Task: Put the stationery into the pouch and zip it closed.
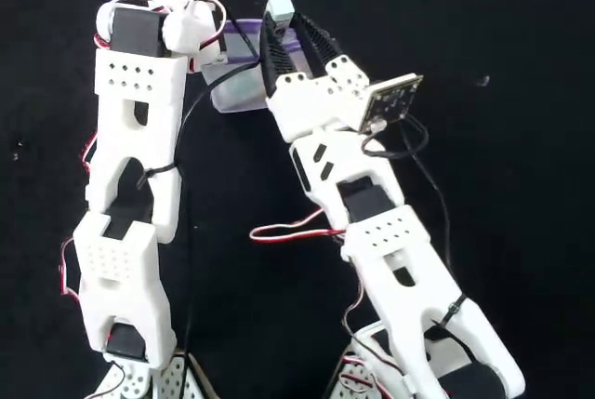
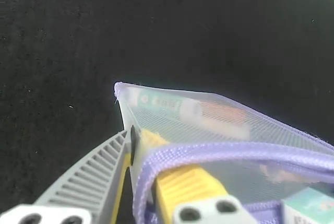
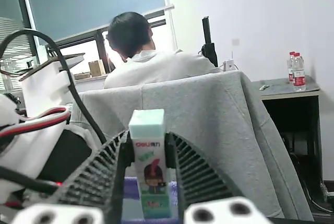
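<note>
Near edge of the bench [image 1: 502, 139]: the bases of both white arms, side by side, each arm stretched toward the far edge over the black cover.

Middle of the bench: a red and white cable [image 1: 288, 229] hangs between the two arms.

Toward the far edge, left of centre: the pouch [image 1: 237, 92], of translucent mesh with a purple zip band, hangs above the cover. The left claw [image 2: 134, 138] is clenched on the pouch's rim at one end of the mouth, its yellow finger [image 2: 180, 182] inside the mesh and its grey ribbed finger [image 2: 88, 174] outside against the wall. The mouth stands open. Pale and orange shapes [image 2: 214, 114] show through the mesh wall, too blurred to name.

Just beyond, above the far end of the pouch: the right claw [image 1: 282, 25], with black ribbed fingers pointing up and away, grasps the eraser [image 1: 279, 6], a small mint and white block held upright between the fingertips. The purple band lies directly beneath the eraser; whether the two touch cannot be told.

Beyond the far edge: a chair back draped in grey cloth [image 3: 209, 109].
</note>
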Robot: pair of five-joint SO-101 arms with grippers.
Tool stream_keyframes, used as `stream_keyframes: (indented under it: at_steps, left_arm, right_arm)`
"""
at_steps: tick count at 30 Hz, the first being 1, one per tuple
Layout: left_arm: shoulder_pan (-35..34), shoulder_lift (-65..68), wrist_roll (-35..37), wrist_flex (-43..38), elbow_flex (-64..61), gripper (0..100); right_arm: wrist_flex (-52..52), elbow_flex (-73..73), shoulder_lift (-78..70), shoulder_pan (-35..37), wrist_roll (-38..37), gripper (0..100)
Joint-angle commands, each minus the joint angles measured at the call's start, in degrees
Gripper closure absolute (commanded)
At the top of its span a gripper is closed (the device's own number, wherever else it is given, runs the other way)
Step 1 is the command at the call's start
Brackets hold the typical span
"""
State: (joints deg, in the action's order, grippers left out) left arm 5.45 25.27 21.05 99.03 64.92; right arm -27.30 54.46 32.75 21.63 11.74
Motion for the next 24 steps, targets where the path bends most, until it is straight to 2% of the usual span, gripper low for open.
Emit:
stream_keyframes:
  at_steps: [1, 10, 14, 20, 24]
  left_arm:
    - [-0.84, -2.99, 0.44, -0.79, 0.31, 97]
    - [-0.66, -3.08, 0.44, -0.79, 0.31, 97]
    - [-1.01, -2.99, 0.44, -0.97, 0.22, 97]
    - [-0.92, -2.99, 0.44, -0.79, 0.31, 97]
    - [-0.92, -2.99, 0.44, -0.88, 0.57, 97]
  right_arm:
    - [-0.09, -0.66, 2.59, 0.88, -1.05, 98.7]
    - [-1.05, -6.73, -12.35, -2.02, -1.14, 98.7]
    - [-1.05, -6.81, -13.14, -1.76, -1.14, 98.2]
    - [-0.62, -5.49, -10.07, -1.76, -0.7, 83.9]
    - [-0.53, -4.18, -6.55, -1.76, -0.79, 82.2]
